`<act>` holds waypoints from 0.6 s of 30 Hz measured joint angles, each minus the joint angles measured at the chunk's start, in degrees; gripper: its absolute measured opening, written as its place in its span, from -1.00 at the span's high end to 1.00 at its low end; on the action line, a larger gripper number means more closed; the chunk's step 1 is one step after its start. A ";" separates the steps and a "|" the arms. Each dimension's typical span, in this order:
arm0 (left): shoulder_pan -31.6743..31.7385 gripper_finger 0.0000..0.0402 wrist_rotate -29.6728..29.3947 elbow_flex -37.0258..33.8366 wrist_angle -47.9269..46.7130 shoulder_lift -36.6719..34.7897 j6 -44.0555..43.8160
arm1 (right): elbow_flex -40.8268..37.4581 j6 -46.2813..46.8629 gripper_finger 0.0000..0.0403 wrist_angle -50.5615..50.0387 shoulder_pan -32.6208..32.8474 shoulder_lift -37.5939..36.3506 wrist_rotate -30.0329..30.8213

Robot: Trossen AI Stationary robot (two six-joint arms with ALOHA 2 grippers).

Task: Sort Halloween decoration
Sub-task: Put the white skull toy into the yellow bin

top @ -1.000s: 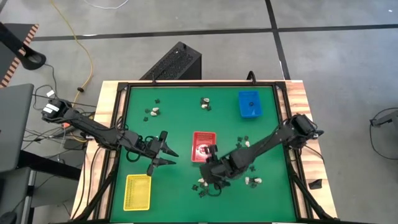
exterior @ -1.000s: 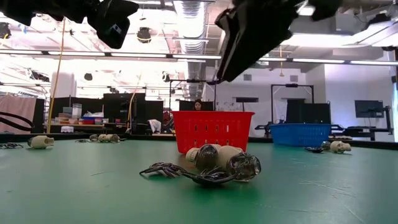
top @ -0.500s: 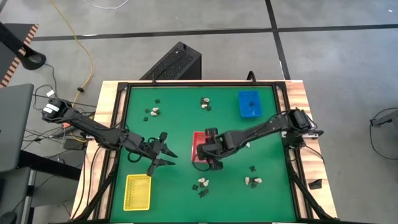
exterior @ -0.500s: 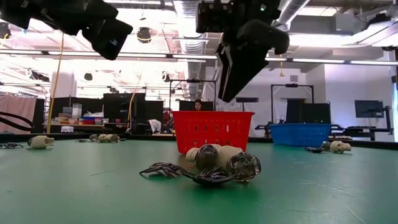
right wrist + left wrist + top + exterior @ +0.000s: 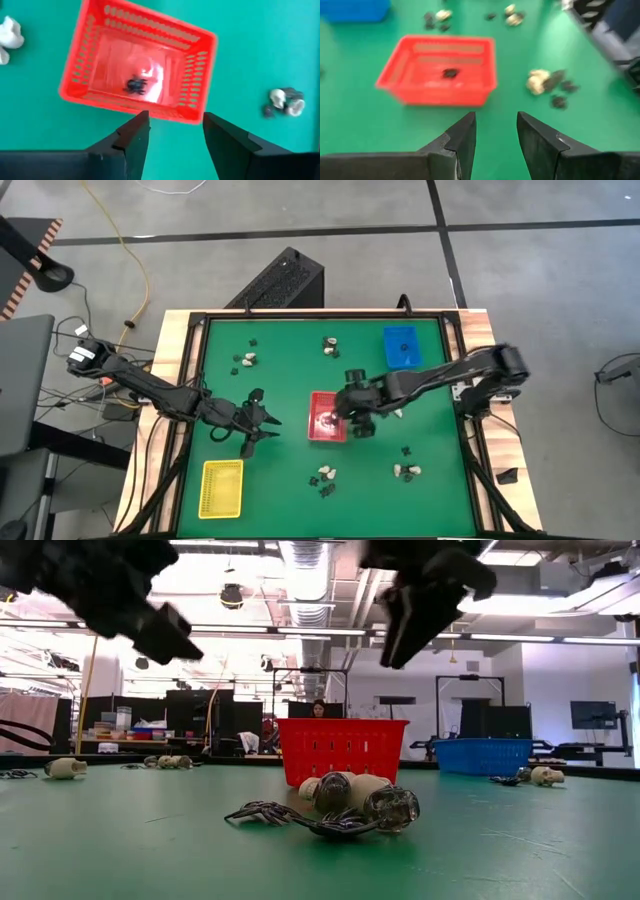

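The Halloween decoration is scattered as tiny cream and black pieces: a pair at the front [image 5: 325, 477], one at the front right [image 5: 406, 471], others at the back [image 5: 331, 347] and back left [image 5: 247, 360]. One black piece [image 5: 135, 85] lies inside the red tray [image 5: 317, 428]. My right gripper [image 5: 351, 422] hangs open and empty over the tray's right side; its wrist view [image 5: 175, 125] looks straight down into the tray. To the left of the tray my left gripper [image 5: 268, 423] is open and empty, pointing at the red tray [image 5: 400, 80].
A yellow tray [image 5: 222, 486] sits at the front left and a blue tray [image 5: 402, 347] at the back right. In the low view a cream and black clump [image 5: 340, 808] lies in front of the red tray [image 5: 342, 750]. Black rails frame the green mat.
My right gripper travelled from the front pieces back to the red tray and its jaws opened partway. The left gripper came down a little.
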 joint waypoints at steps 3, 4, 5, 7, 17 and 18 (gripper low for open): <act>0.36 0.35 -3.93 -1.55 1.24 0.02 2.40 | -10.51 0.13 0.00 12.12 -2.77 -7.93 -0.03; 0.78 0.35 -5.35 -1.59 1.58 0.02 3.52 | -13.80 0.33 0.01 16.21 -3.54 -10.33 -0.01; 1.42 0.35 -6.84 -1.59 2.23 0.02 4.05 | -16.89 0.52 0.02 20.13 -4.22 -12.55 -0.06; 3.05 0.35 -8.20 -1.59 2.43 -0.02 3.92 | -22.04 0.35 0.03 28.73 -5.11 -16.23 -0.62; 9.96 0.35 5.83 3.66 -17.64 -1.11 -12.49 | -32.69 1.56 0.04 48.78 -5.86 -19.32 -1.85; 10.43 0.35 7.38 5.84 -23.03 -1.47 -14.23 | -32.69 1.68 0.04 48.88 -5.82 -18.67 -1.87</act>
